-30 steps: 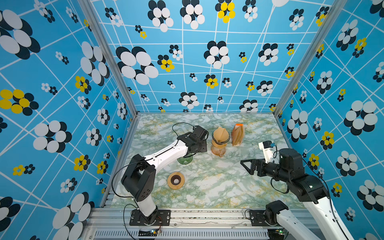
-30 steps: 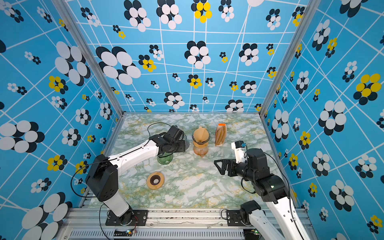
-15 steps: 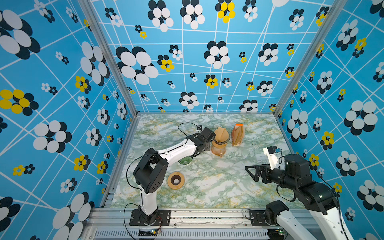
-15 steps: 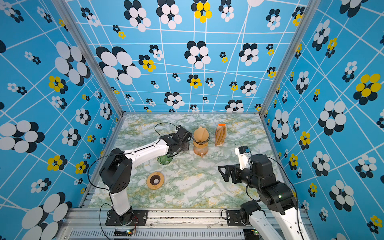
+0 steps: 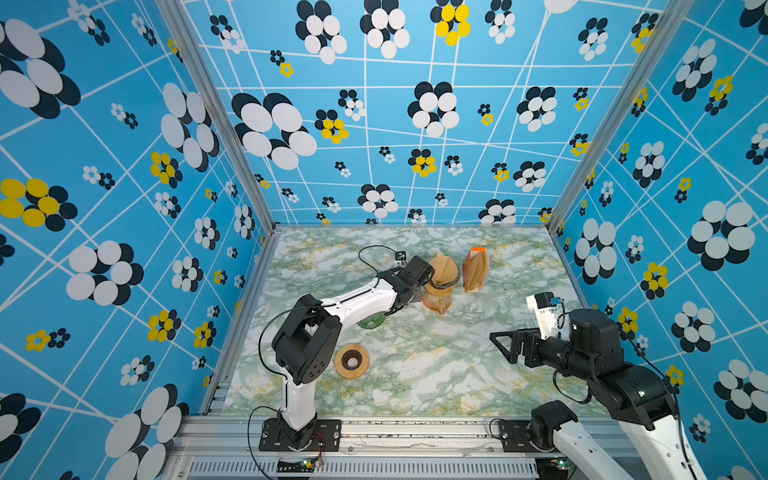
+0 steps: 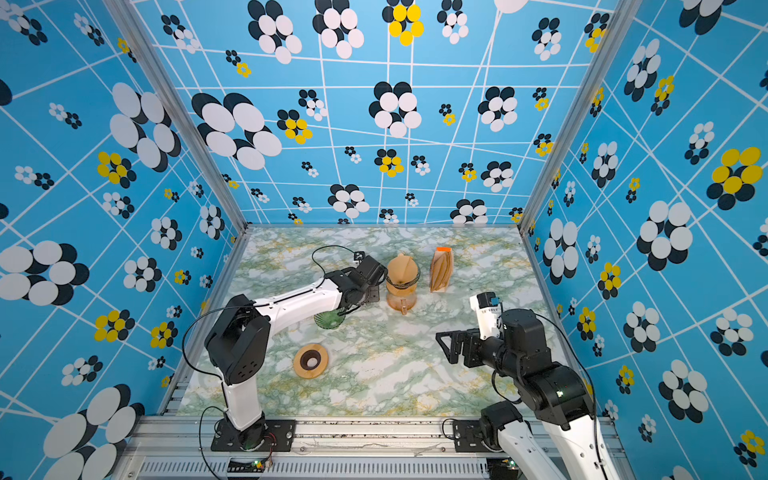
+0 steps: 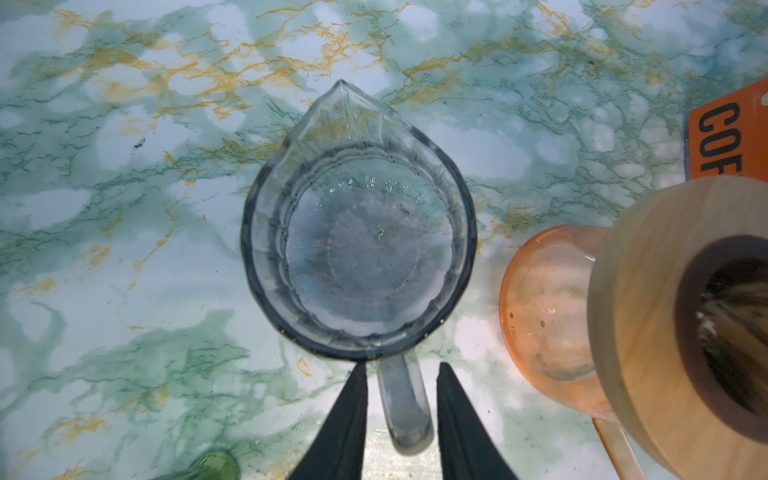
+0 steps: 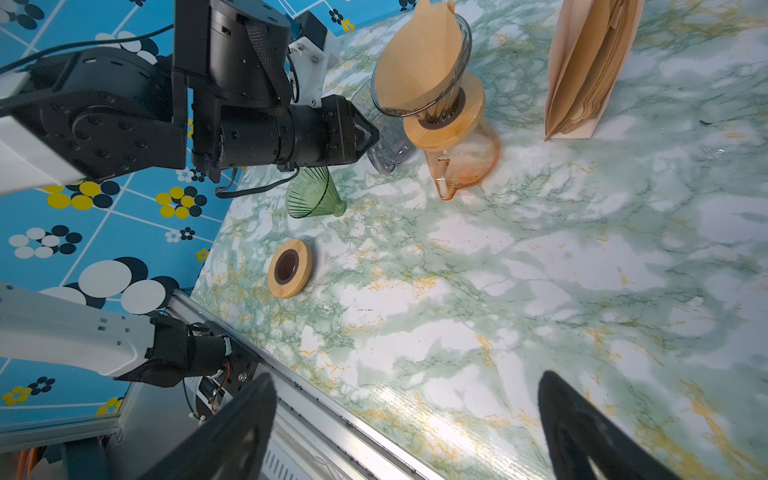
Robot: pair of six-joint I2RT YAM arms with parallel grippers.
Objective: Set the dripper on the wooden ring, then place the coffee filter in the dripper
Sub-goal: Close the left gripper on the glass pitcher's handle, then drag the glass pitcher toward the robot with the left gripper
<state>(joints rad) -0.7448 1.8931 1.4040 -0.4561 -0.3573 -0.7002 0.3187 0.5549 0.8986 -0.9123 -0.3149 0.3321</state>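
Glass jug (image 7: 357,249) handle sits between left gripper (image 7: 401,365) jaws (narrowly spread, gaps both sides); right gripper (image 8: 407,376) jaws stand wide apart.

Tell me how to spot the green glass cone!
On the marble table, find the orange carafe near the back. Nearby, under the left arm, the green glass cone stands upright. It alone is green glass, and empty, while the clear grey dripper atop the carafe holds a paper filter.
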